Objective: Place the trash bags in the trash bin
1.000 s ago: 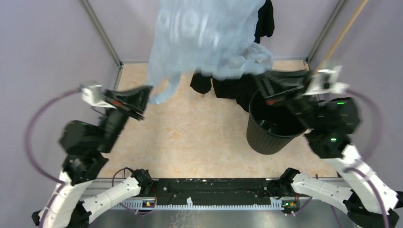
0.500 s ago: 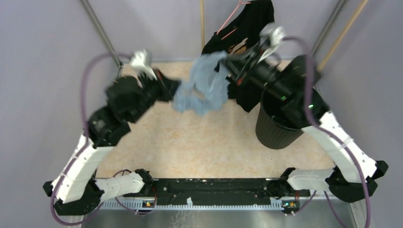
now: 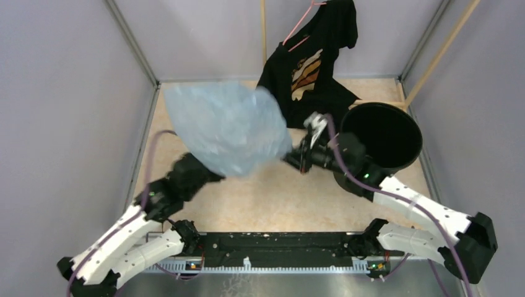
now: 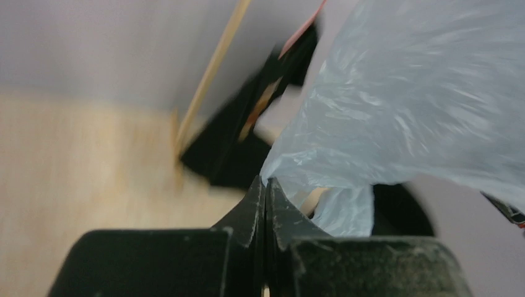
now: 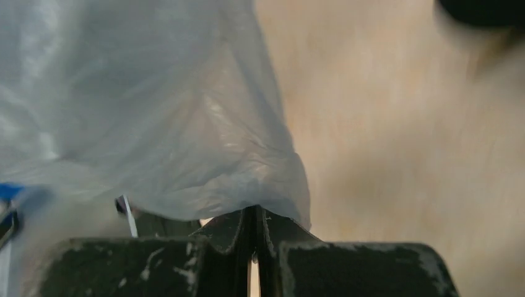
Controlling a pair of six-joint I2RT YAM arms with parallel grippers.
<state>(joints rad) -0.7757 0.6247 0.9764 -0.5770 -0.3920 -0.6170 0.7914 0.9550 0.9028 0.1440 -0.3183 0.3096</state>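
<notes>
The pale blue translucent trash bag (image 3: 226,127) billows open between my two grippers above the middle of the table. My left gripper (image 3: 213,175) is shut on the bag's lower left edge; in the left wrist view (image 4: 265,184) the bag (image 4: 408,99) rises from the closed jaws. My right gripper (image 3: 290,156) is shut on the bag's right edge; in the right wrist view (image 5: 252,213) the bag (image 5: 136,105) spreads up and left. The round black trash bin (image 3: 381,139) stands at the right, mouth tilted up, just right of my right wrist.
A black T-shirt with an orange print (image 3: 312,62) hangs on a pink hanger at the back and drapes onto the table. Metal frame posts (image 3: 130,40) and a wooden rod (image 3: 439,52) stand at the back corners. Grey walls enclose the table.
Both arms dropped low and drew back toward the near side. The bag went from a bunched clump between the grippers to a wide ballooned sheet. The bin's mouth now shows fully.
</notes>
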